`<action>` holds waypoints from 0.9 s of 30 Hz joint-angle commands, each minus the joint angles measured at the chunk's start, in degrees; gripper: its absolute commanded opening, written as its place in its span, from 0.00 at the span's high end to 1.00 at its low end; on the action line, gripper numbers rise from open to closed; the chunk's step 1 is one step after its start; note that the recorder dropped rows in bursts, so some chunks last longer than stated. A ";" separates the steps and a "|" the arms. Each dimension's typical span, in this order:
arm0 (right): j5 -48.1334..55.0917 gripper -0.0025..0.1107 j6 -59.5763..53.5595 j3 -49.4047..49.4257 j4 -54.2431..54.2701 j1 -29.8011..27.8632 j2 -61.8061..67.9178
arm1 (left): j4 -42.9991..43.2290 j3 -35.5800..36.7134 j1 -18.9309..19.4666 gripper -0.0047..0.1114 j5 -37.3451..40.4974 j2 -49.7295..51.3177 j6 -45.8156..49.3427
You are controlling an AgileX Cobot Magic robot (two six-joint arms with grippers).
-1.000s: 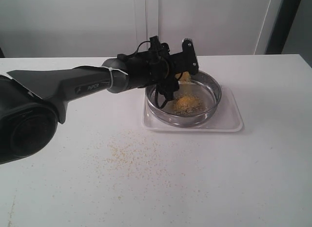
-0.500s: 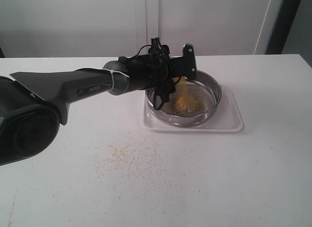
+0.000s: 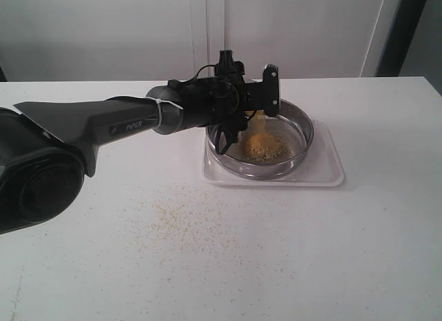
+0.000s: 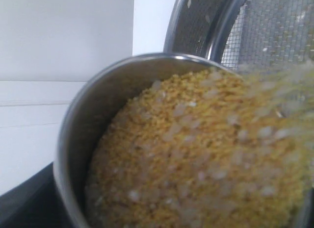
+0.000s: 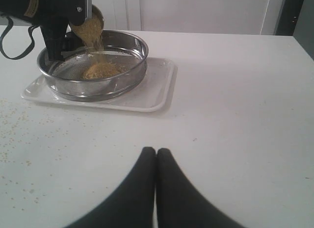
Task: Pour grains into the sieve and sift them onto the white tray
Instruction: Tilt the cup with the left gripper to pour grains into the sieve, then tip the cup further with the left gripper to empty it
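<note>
The left claw (image 3: 257, 100) pinches the tilted cup (image 4: 78, 135), streaming grains (image 3: 261, 146) into the sieve (image 3: 304, 132) on the tray (image 3: 327, 173). The right claw (image 5: 156, 157) is pressed together, well apart. Tipping too fast near the rim could spill grains onto the table (image 3: 359, 252).

White bench (image 3: 359, 252), pretty plain. The white tray (image 3: 324, 172) sits right of center, and loose yellow grains (image 3: 181, 214) are scattered lower left of it.
</note>
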 commanded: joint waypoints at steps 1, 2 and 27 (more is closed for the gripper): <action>-0.10 0.98 -0.01 0.35 -0.37 -0.47 -0.36 | 1.36 -0.54 -0.12 0.96 -0.86 -0.87 0.30; -0.10 0.98 -0.01 0.35 -0.37 -0.47 -0.36 | 1.88 -0.54 -0.12 0.96 -0.86 -0.87 0.31; -0.10 0.98 -0.01 0.35 -0.37 -0.47 -0.36 | 9.93 -0.54 -0.12 0.96 1.16 -0.87 0.31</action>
